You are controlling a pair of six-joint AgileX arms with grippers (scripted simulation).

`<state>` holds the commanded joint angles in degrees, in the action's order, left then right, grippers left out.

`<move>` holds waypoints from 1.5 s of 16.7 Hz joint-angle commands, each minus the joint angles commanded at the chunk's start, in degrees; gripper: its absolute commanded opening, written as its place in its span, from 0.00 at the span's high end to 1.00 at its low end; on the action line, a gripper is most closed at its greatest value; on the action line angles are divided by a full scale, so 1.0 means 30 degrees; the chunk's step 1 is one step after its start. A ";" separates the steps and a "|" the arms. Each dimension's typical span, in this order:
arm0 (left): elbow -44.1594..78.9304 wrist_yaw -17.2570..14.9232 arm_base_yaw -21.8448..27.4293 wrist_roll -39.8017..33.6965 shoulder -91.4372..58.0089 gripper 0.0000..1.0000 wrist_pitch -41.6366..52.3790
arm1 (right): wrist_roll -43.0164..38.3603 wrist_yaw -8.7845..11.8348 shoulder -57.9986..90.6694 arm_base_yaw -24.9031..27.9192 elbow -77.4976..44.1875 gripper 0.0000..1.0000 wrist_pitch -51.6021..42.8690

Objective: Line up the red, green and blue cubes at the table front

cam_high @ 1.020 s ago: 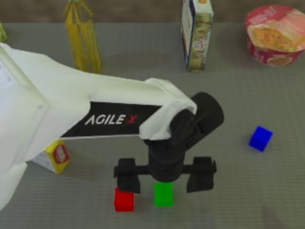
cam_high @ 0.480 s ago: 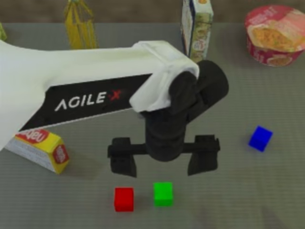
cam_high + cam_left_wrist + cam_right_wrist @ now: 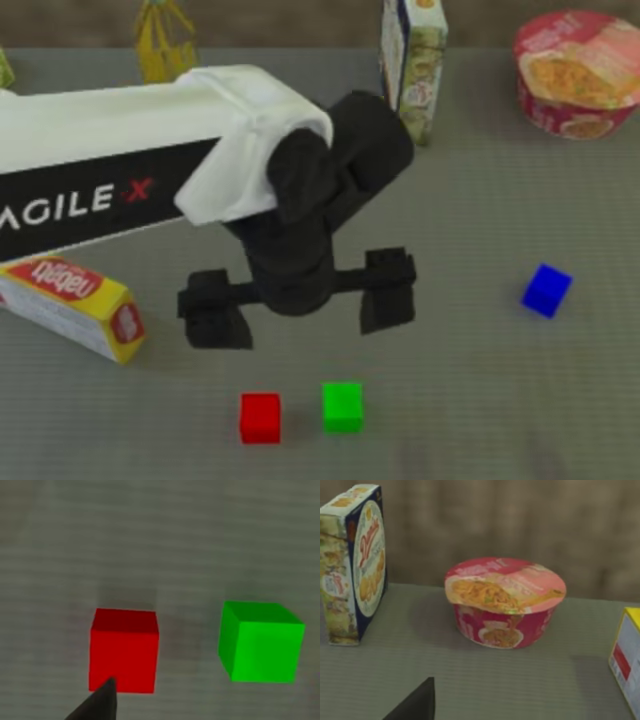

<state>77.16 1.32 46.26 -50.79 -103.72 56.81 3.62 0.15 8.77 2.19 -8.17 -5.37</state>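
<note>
The red cube and the green cube sit side by side near the table's front edge, a small gap between them. The blue cube lies apart at the right, farther back. My left gripper hangs open and empty above the table, behind the red and green cubes and touching neither. In the left wrist view the red cube and green cube both rest on the table, with one dark fingertip showing in front of the red one. My right gripper is out of the top view.
A yellow box lies flat at the left under my left arm. At the back stand a yellow packet, an upright biscuit box and a pink noodle cup. The right wrist view shows the cup and biscuit box.
My left gripper has risen and drawn back leftward from just over the green cube, staying open. The green cube rests beside the red one. The blue cube has not moved.
</note>
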 joint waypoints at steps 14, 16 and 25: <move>-1.9309 0.0127 -1.1661 0.9516 2.5098 0.00 -1.2728 | 0.8471 -0.0170 2.5529 0.3251 -1.7495 0.00 -1.2958; -2.1470 0.0013 -1.2985 1.1548 2.7921 0.00 -1.4514 | 0.9524 -0.0166 2.8463 0.3671 -1.9727 0.00 -1.4545; -2.5722 -0.0440 -1.5801 1.6930 3.4574 0.00 -1.8937 | 1.2024 -0.0079 3.5399 0.4663 -2.5394 0.00 -1.8004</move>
<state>0.00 0.00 -1.15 0.00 0.00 0.00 39.69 -0.09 114.97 16.18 -84.35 -59.38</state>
